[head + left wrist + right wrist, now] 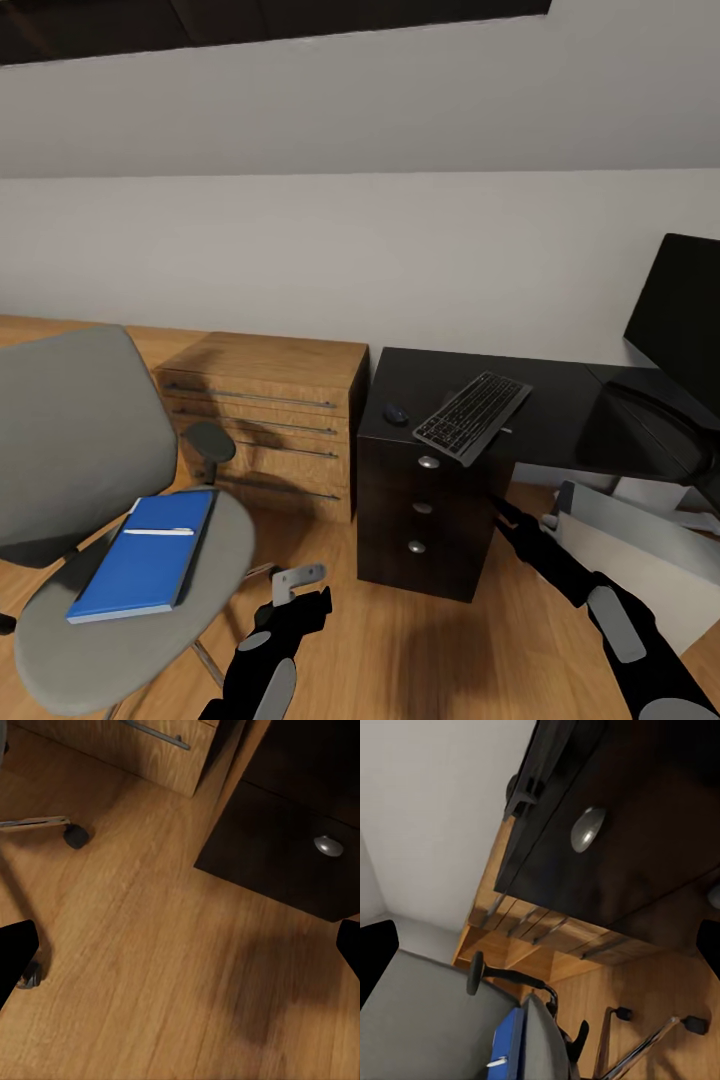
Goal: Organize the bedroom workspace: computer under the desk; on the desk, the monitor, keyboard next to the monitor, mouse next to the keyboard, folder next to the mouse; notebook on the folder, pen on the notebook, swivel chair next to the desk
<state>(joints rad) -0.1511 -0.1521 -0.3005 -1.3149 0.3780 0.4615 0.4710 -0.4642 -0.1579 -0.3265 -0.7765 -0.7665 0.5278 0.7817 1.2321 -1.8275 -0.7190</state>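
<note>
The swivel chair stood at the left, and on its seat lay the blue folder with the pen across its top edge; the left gripper hung just right of the seat, spread wide and empty. Further right, the mouse and keyboard lay on the desk, the keyboard overhanging the front edge; the right gripper's grip could not be told. The folder transfer seemed next, calling for a leftward reach.
</note>
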